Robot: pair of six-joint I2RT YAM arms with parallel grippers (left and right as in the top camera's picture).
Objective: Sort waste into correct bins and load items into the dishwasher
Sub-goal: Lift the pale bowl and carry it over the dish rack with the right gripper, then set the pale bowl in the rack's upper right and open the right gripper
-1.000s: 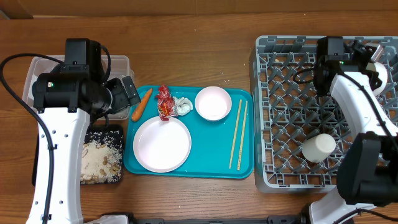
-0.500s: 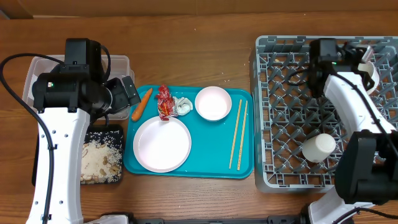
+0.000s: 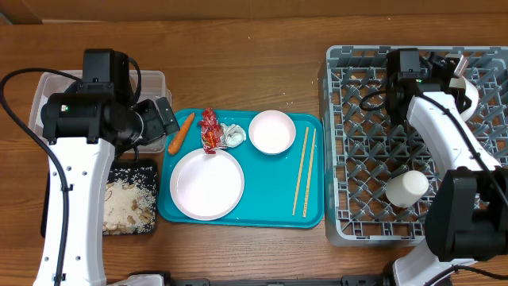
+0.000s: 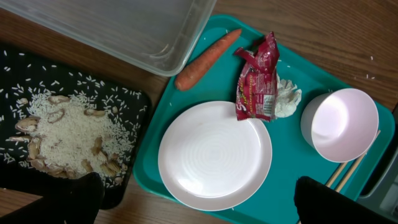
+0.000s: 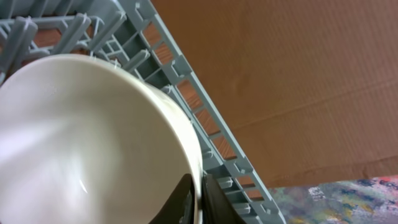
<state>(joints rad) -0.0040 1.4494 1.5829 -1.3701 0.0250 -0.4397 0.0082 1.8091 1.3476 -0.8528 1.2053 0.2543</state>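
Observation:
My right gripper (image 3: 459, 79) (image 5: 200, 193) is shut on the rim of a white bowl (image 3: 468, 97) (image 5: 93, 137), held tilted over the far right corner of the grey dish rack (image 3: 357, 159) (image 5: 205, 124). My left gripper (image 3: 161, 117) (image 4: 208, 208) is open and empty above the teal tray's left side. On the tray lie the carrot (image 3: 181, 133) (image 4: 205, 59), red wrapper (image 3: 210, 131) (image 4: 258, 78), tissue ball (image 3: 232, 136) (image 4: 286, 102), flat plate (image 3: 207, 184) (image 4: 214, 155), a second bowl (image 3: 271, 131) (image 4: 344, 124) and the chopsticks (image 3: 303, 171) (image 4: 354, 168).
The clear tub (image 3: 151, 79) (image 4: 124, 31) stands left of the teal tray (image 3: 270, 208) (image 4: 280, 180), partly under my left arm. The black tray (image 3: 151, 171) (image 4: 18, 68) with rice sits in front of it. A white cup-like vessel (image 3: 407, 188) lies in the rack's front middle.
My right gripper has moved left with the bowl, from the rack's right edge further over the rack. The left arm and the tray's contents have not moved.

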